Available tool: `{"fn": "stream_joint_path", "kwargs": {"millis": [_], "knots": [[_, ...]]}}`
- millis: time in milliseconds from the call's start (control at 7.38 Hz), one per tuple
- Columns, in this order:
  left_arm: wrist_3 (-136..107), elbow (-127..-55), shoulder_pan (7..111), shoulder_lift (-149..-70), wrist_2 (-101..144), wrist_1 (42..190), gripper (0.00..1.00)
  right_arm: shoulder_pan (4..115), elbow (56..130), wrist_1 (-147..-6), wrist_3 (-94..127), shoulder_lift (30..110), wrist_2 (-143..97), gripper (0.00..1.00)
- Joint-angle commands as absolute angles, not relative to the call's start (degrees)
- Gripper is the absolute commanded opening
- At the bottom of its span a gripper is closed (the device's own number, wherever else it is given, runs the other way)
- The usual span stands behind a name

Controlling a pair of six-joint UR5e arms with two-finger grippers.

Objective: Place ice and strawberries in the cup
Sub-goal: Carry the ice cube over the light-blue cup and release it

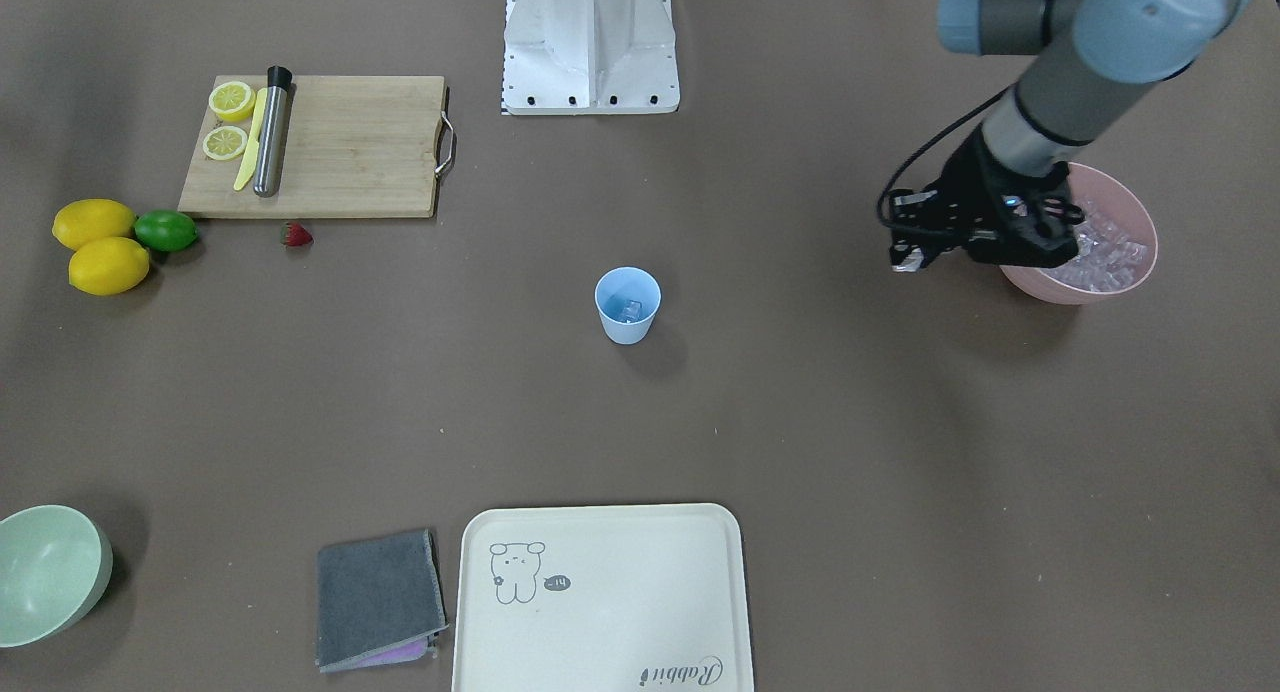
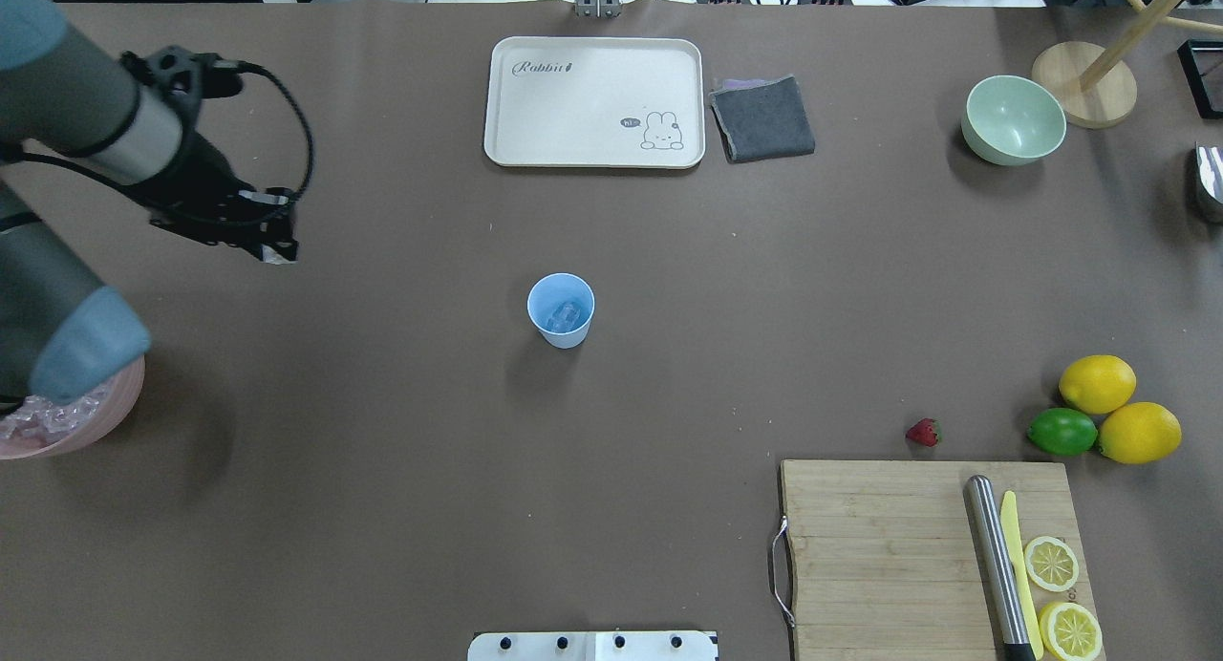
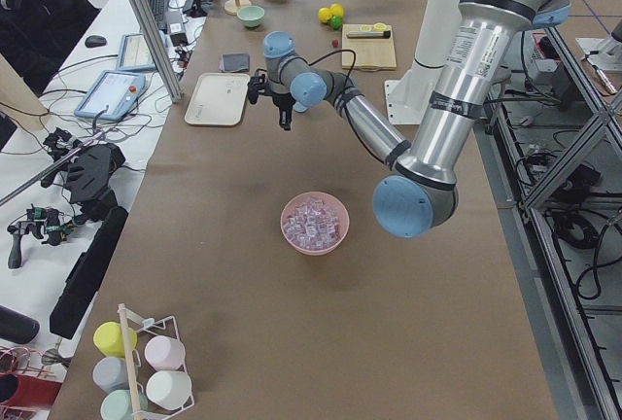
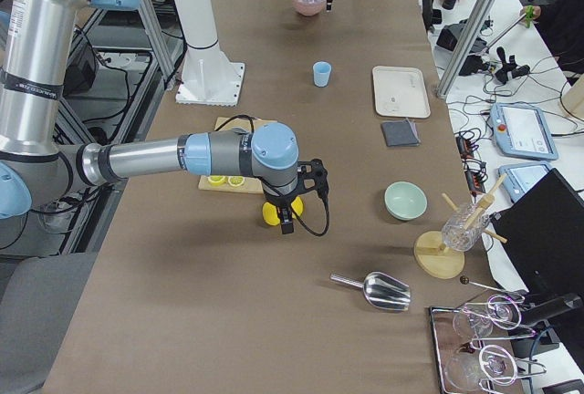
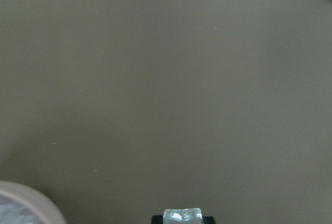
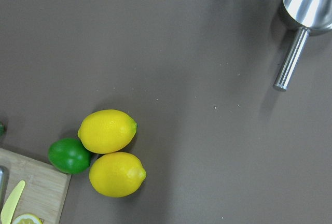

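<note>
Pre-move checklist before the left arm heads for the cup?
1. Ice cube in left pincer: ok, gripped in the wrist view.
2. Cup upright, mouth open: ok, and it holds ice.
3. Path to cup: ok, nothing stands on the table between them.
4. Pincer above cup: not ok, it hangs beside the pink bowl.
5. Strawberry in cup: not ok, it lies by the cutting board.
6. Right pincer open or shut: cannot tell.

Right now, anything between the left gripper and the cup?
Nothing: in the overhead view only bare brown table lies between the left gripper, shut on an ice cube, and the pale blue cup.
</note>
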State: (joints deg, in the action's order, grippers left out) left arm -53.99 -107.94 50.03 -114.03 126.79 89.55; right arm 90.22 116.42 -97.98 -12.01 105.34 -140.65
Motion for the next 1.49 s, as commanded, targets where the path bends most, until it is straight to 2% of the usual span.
{"fn": "stream_joint_path", "kwargs": {"millis": [0,406,677,813,948,1084,1219,1355], "knots": [[-61.14,-100.93,43.88,-125.29,123.93,88.95,0.0,86.94,116.1,-98.0,-5.67,100.74,-140.01,1.0],[-66.08,-94.94,37.81,-134.27,118.58,88.86,0.0,82.28,116.1,-97.91,3.22,95.38,-140.01,1.0],[-67.41,-89.76,34.39,-137.88,115.34,89.47,0.0,80.16,116.1,-97.91,6.75,93.26,-140.01,1.0],[-67.33,-89.56,33.93,-136.94,114.7,90.86,0.0,79.63,116.1,-97.91,7.38,92.03,-140.01,1.0],[-67.32,-89.13,33.4,-136.59,114.7,91.92,0.35,78.41,116.1,-97.91,10.08,90.37,-140.01,1.0],[-66.89,-89.12,33.4,-136.58,114.7,92.02,0.79,76.92,116.1,-97.91,12.28,88.7,-139.92,1.0],[-66.88,-89.38,33.49,-136.58,114.78,92.2,0.96,75.6,116.1,-97.82,14.13,87.81,-140.18,1.0],[-66.8,-90.43,33.75,-136.58,114.87,92.02,0.97,73.93,116.28,-97.82,15.72,86.5,-140.1,1.0]]}}
